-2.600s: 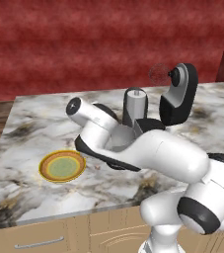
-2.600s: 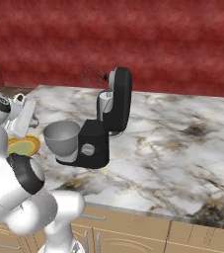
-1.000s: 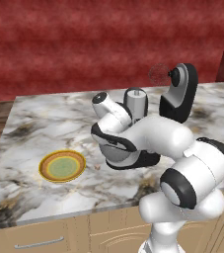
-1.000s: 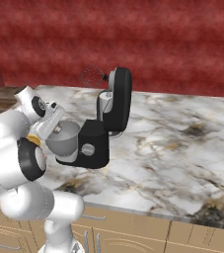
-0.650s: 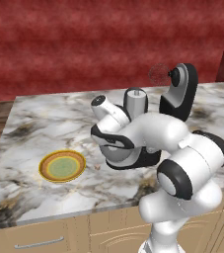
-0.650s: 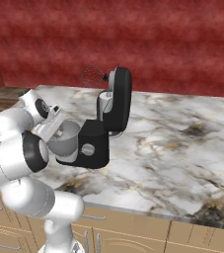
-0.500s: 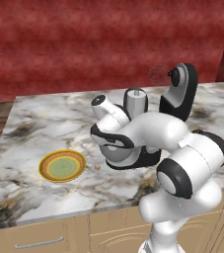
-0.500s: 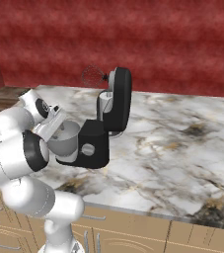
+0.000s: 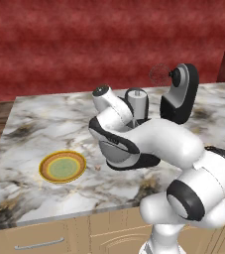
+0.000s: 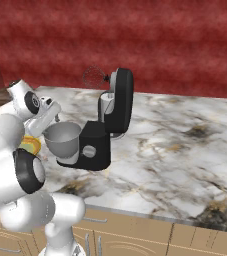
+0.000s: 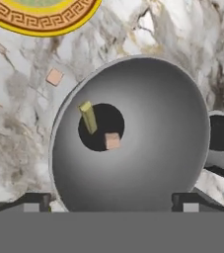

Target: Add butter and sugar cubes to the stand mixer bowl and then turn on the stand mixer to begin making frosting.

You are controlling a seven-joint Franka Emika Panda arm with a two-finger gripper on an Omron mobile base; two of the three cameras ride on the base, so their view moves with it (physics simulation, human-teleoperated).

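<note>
Hand [image 11: 111, 200] just spread over bowl [image 11: 148, 84]; butter [image 11: 88, 116] and cube [image 11: 112, 141] now inside (another cube [image 11: 54, 76] on counter [image 11: 15, 148]). Mixer [image 10: 116, 112] knob next.

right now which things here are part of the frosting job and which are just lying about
Part of the job:
- stand mixer
- stand mixer bowl
- butter, in the bowl
- sugar cube, in the bowl
- second sugar cube, on the counter beside the bowl
- gripper, open over the bowl

Lying about:
- yellow-rimmed plate
</note>
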